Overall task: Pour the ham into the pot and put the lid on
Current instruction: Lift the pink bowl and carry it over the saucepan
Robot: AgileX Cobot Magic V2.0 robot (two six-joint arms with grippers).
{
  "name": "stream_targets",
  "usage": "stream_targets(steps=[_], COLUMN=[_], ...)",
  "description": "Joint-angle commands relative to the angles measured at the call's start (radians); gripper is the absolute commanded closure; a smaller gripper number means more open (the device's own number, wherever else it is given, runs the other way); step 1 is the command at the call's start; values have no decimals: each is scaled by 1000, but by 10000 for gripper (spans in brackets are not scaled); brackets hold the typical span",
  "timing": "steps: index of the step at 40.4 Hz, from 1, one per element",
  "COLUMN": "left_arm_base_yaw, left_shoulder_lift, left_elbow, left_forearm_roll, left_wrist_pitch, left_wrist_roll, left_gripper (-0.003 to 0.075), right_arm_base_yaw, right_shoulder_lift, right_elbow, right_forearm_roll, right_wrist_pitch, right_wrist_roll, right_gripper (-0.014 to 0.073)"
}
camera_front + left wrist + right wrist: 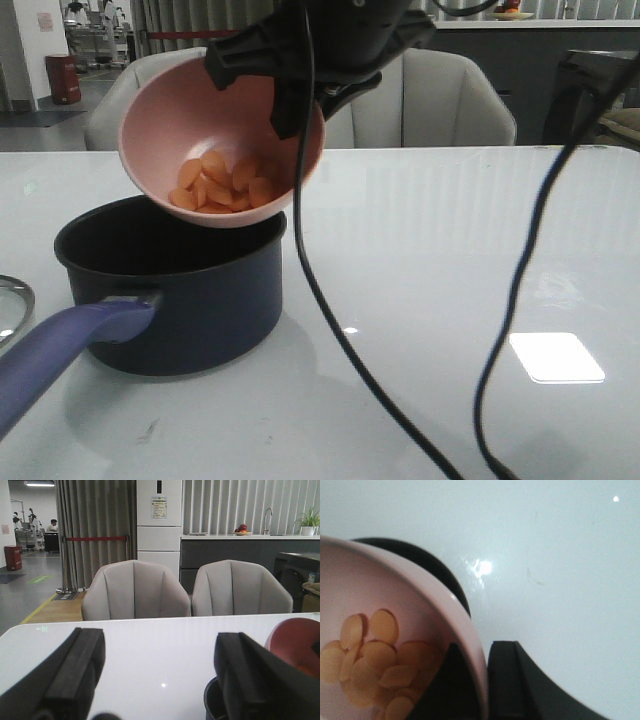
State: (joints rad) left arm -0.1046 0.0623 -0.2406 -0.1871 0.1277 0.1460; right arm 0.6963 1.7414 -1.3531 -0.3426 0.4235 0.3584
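Note:
My right gripper [290, 95] is shut on the rim of a pink bowl [160, 140] and holds it tilted above the far side of the pot [200, 300]. Several orange ham pieces [222, 185] lie against the bowl's lower wall; they also show in the right wrist view [370, 660], where the gripper [479, 680] clamps the bowl rim [465, 625] over the pot's black edge [440, 575]. The pot's purple-blue handle [60, 345] points to the front left. The lid [10, 305] shows only as an edge at far left. My left gripper [160, 675] is open and empty.
The white glossy table [450, 250] spreads to the right of the pot. Black cables [520, 290] hang across the front view. Two grey chairs [135, 590] stand beyond the table's far edge. The pot's rim [212, 700] and the bowl [295, 640] show beside my left gripper.

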Motion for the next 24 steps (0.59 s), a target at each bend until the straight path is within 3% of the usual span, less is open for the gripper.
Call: stream_targets(steps=[1,11,24], left_arm_base_yaw=[-8,-8,-8], left_shoulder_lift=[13,13,13], left_elbow=[-26,-26,-26], left_forearm_roll=[-8,-8,-8], left_wrist_pitch=[-74,-74,-74], left_wrist_roll=[-2,-2,-2], left_gripper=[220,220,220], right_arm_base_yaw=[2,2,-30], right_shoulder_lift=[-34,-9,-1], right_elbow=[-44,-44,-41], right_forearm_roll=[-112,-202,-200], right_wrist_pitch=[-174,-369,-464], right_wrist_roll=[81,112,113], right_gripper=[450,450,450])
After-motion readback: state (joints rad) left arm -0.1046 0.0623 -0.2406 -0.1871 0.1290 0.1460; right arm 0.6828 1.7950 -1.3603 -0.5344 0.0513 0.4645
